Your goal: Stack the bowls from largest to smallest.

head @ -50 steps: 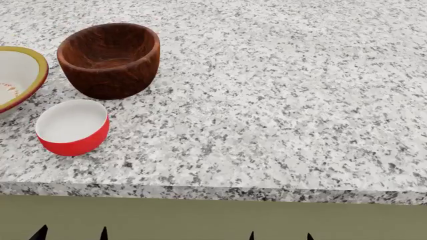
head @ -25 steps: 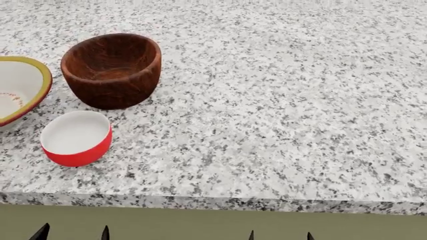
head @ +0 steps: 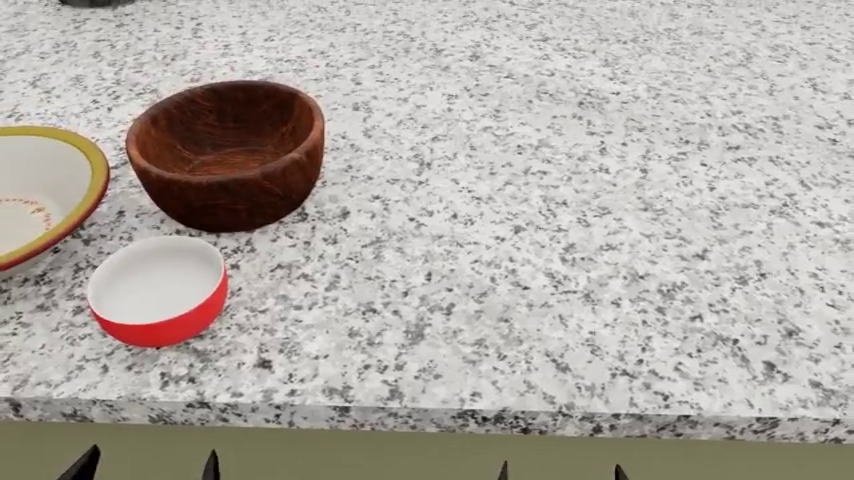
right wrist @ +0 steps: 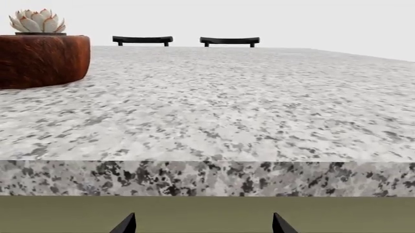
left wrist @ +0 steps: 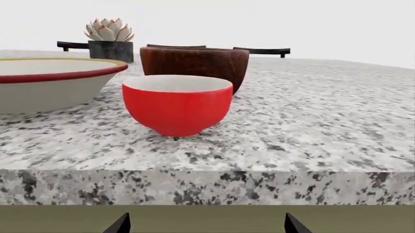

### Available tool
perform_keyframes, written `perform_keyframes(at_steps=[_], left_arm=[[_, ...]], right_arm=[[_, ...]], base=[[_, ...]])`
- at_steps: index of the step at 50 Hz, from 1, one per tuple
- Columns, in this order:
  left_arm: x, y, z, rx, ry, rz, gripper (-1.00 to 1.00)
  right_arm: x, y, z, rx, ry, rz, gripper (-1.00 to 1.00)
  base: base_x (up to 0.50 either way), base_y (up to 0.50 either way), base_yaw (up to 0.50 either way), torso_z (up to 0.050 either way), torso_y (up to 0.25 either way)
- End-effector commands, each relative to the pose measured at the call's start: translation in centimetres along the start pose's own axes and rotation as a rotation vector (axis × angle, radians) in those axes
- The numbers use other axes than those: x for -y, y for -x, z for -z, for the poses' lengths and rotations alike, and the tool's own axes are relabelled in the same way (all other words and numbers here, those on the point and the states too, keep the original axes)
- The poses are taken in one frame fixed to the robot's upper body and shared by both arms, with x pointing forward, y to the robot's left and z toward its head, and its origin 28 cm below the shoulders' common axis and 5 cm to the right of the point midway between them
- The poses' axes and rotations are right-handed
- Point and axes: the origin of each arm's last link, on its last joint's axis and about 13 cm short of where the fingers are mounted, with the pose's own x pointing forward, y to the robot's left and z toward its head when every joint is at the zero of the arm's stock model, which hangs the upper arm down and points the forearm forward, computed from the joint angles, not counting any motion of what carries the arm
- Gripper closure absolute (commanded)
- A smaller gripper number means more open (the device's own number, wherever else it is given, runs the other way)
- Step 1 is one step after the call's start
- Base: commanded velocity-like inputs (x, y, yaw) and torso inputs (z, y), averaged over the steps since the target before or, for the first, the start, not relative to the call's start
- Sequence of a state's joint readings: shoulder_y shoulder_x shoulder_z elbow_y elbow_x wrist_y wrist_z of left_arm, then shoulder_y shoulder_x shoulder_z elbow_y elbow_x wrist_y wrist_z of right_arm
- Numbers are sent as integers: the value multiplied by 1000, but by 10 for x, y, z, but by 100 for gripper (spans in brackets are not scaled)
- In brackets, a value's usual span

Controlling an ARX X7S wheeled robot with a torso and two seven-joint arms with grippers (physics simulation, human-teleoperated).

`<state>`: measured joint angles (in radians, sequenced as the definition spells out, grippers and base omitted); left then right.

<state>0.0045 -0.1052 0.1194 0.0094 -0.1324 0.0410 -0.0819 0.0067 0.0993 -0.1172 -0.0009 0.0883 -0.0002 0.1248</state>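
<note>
The red bowl [head: 158, 291] sits upright near the front edge of the granite counter [head: 561, 230]. Just behind it stands the brown wooden bowl [head: 227, 153], and the cream bowl [head: 40, 195] lies beside both, at the view's left edge; none is stacked. Below the counter edge, the left gripper [head: 144, 467] and right gripper [head: 561, 472] show fingertips spread apart, holding nothing.

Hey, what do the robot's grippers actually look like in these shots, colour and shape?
Very little shows. The left gripper and right gripper appear only as pairs of black, pointed, wedge-shaped fingertips at the picture edge. The surface looks plain and dark, with no markings or cables in view. The arms themselves are out of frame in every view.
</note>
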Motion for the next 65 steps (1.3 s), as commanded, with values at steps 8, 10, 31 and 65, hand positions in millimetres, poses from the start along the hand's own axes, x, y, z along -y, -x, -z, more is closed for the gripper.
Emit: perform_keyframes(at_steps=[8, 10, 31, 65], left_arm=[[-6, -2, -26, -6, 50, -113, -100], [-6, 1, -43, 9, 40, -84, -100], [-31, 8, -161, 65, 21, -24, -100], [-53, 12, -168, 66, -41, -108, -100]], right_arm=[[9, -1, -40, 38, 1, 32, -100], [12, 0, -58, 66, 5, 29, -100], [41, 12, -146, 141, 47, 82, -100], [52, 17, -151, 158, 0, 116, -100]], base=[[0, 0, 0, 0, 0], [0, 0, 0, 0, 0], [0, 0, 0, 0, 0], [120, 463, 0, 0, 0]])
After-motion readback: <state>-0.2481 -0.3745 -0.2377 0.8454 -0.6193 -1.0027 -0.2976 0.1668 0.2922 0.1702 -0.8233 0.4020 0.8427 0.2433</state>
